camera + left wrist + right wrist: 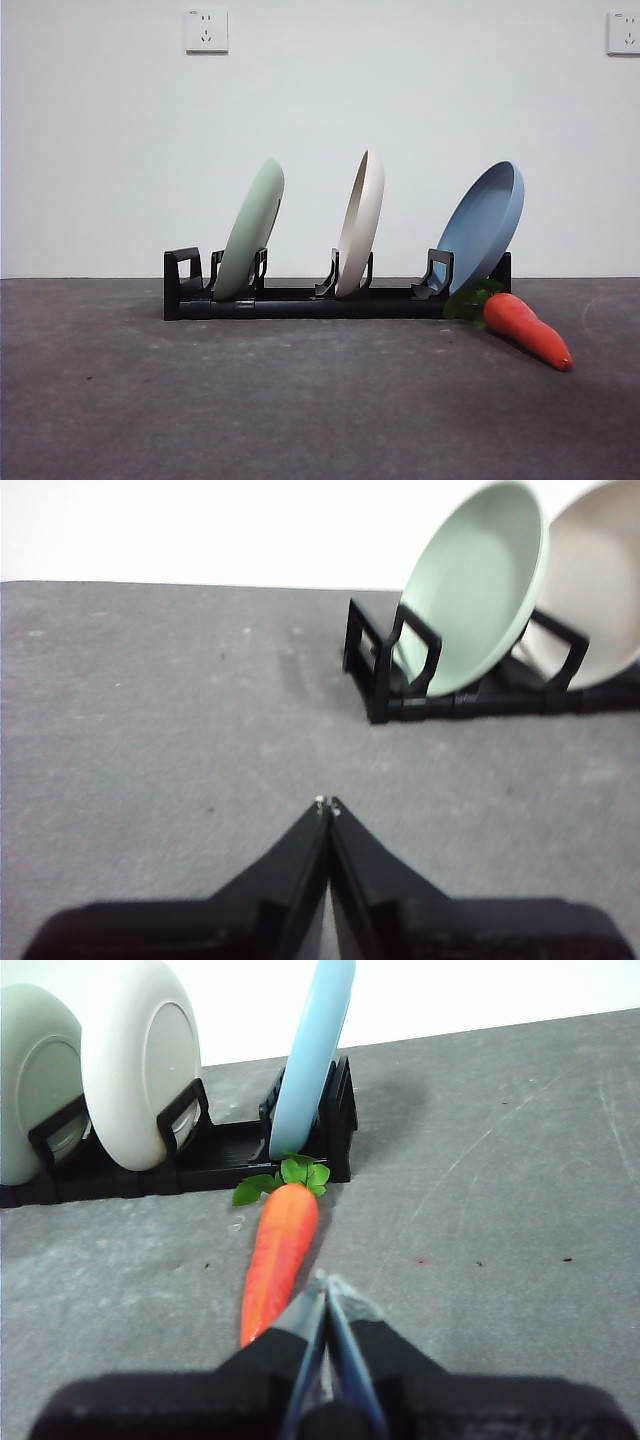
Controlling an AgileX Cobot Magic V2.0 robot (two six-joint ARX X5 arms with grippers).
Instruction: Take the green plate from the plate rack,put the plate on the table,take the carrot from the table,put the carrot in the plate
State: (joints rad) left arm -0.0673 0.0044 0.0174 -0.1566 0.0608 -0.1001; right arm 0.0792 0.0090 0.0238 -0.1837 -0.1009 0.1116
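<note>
The green plate (251, 230) stands tilted in the left slot of the black plate rack (300, 300); it also shows in the left wrist view (470, 590) and at the edge of the right wrist view (35, 1070). The carrot (525, 328) lies on the table (300, 400) at the rack's right end, leafy top toward the rack; it also shows in the right wrist view (280, 1250). My left gripper (326, 802) is shut and empty, well short of the rack (400, 680). My right gripper (325, 1282) is shut and empty, well short of the carrot's tip.
A cream-beige plate (360, 225) stands in the rack's middle slot and a blue plate (482, 225) in its right slot, above the carrot's leaves. A white wall with two sockets (206, 30) stands behind the table. Neither arm shows in the front view.
</note>
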